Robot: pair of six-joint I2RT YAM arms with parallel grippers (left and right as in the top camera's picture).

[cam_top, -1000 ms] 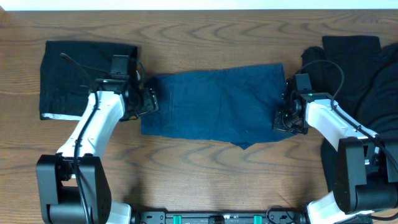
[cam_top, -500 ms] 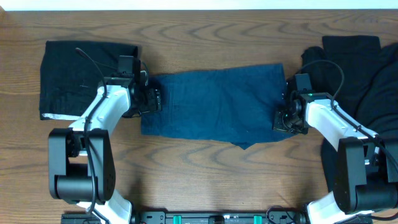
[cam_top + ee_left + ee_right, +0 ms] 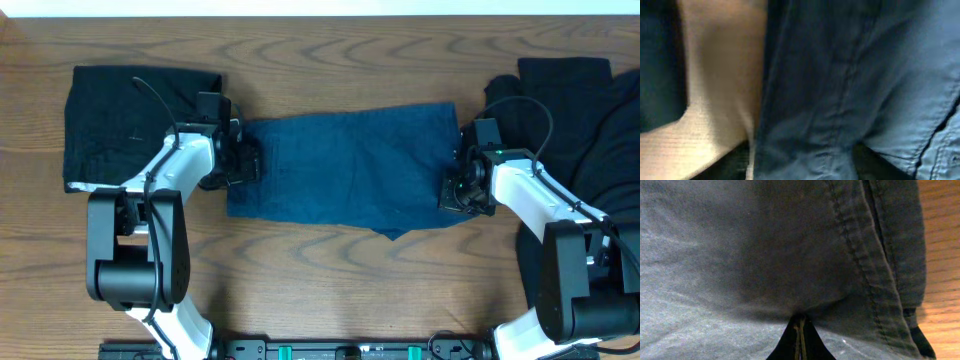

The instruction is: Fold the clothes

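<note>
The denim-blue clothes piece (image 3: 345,165) lies flat across the middle of the table. My left gripper (image 3: 247,160) is at its left edge. In the left wrist view the dark fingers (image 3: 730,165) stand apart, with the seamed blue edge (image 3: 840,75) bunched between them. My right gripper (image 3: 456,190) is at the garment's lower right edge. Its fingertips (image 3: 800,330) are pressed together, and the blue fabric (image 3: 740,255) puckers at their tip. A folded black garment (image 3: 125,125) lies at the far left.
A loose heap of black clothes (image 3: 590,110) fills the right end of the table under the right arm's cable. Bare wood (image 3: 330,60) runs behind the blue piece and along the front edge (image 3: 330,290). The black folded piece sits just left of my left gripper.
The left arm has swung in, and its gripper has slid a little right onto the blue garment's left edge, with its jaws narrowing. The right arm and the garment have not moved.
</note>
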